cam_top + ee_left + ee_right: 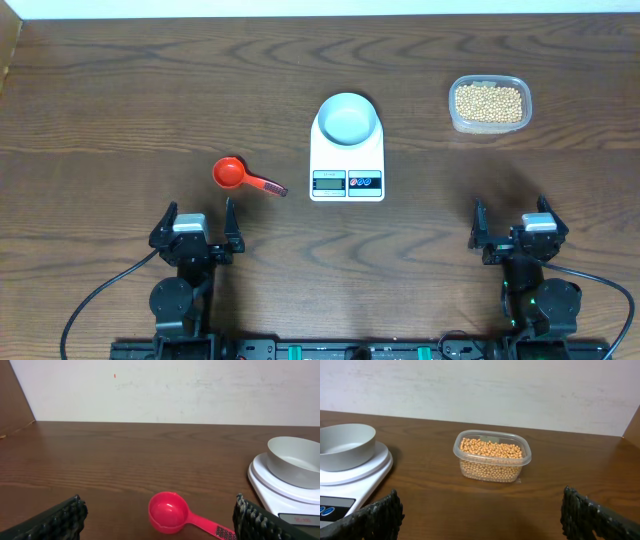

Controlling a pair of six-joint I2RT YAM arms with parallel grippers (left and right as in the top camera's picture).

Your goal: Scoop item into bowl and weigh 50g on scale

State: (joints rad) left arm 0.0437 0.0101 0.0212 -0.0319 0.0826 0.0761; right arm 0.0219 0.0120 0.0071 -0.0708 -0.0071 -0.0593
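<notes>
The pale blue bowl (348, 117) (295, 461) (345, 445) stands empty on the white scale (347, 170) (272, 487) (355, 477) at the table's middle. Tan beans (489, 102) (491, 448) fill a clear plastic tub (489, 123) (492, 467) at the back right. A red scoop (232, 174) (168, 512) lies left of the scale, handle pointing right. My left gripper (196, 228) (159, 522) is open near the front edge, just in front of the scoop, holding nothing. At the front right, my right gripper (510, 226) (480, 515) is open and empty, well short of the tub.
The brown wooden table (120, 100) runs back to a pale wall (165, 390). A raised wooden side edge (15, 405) shows at the far left. Black cables (95, 300) trail from both grippers toward the front edge.
</notes>
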